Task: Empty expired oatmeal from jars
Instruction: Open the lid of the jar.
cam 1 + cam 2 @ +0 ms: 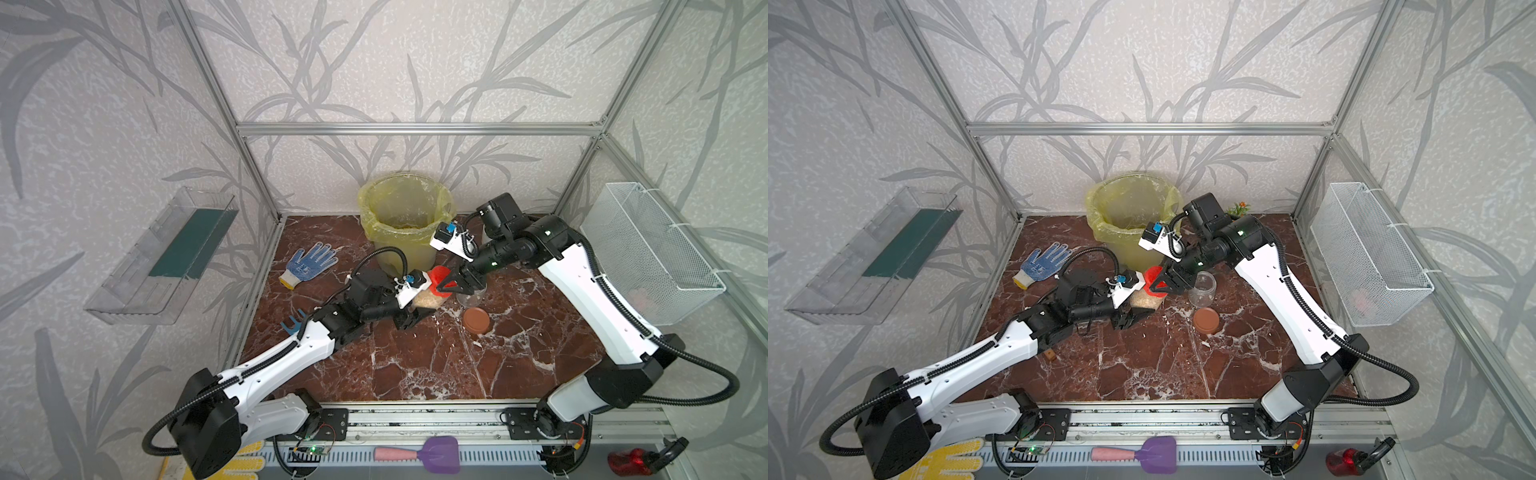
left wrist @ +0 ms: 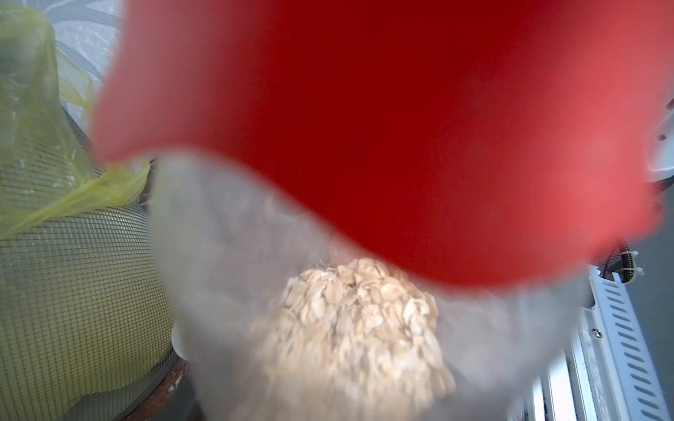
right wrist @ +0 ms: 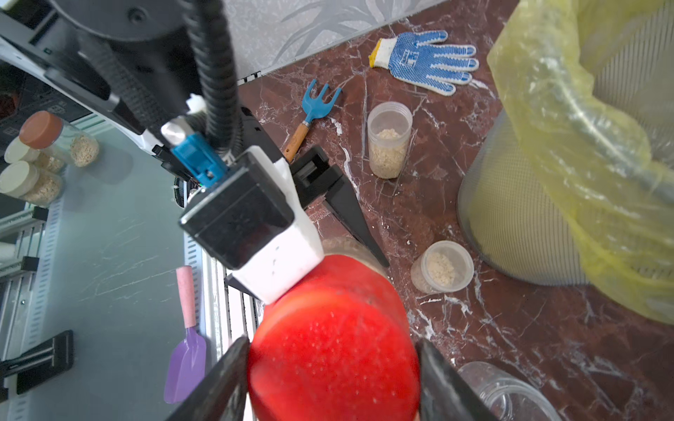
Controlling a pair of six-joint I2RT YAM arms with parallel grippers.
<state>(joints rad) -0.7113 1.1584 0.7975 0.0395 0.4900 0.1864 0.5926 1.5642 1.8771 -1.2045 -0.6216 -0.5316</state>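
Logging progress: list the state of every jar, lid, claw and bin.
Oatmeal jar: tilted, part full, red lid on.
Left claw: shut on oatmeal jar.
Right claw: shut on red lid.
Empty jar: upright, open.
Brown lid: off, lying flat.
Bin: open, bagged.

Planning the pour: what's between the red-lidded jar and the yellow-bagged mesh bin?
A short, wide clear jar holding beige oatmeal flakes, on the marble; seen in the right wrist view.

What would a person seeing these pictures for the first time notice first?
The bright red lid in the middle of the table, clamped by the right gripper, tops a jar of oatmeal held by the left gripper. Behind them stands a large bin lined with a yellow bag; a blue-dotted glove lies on the left.
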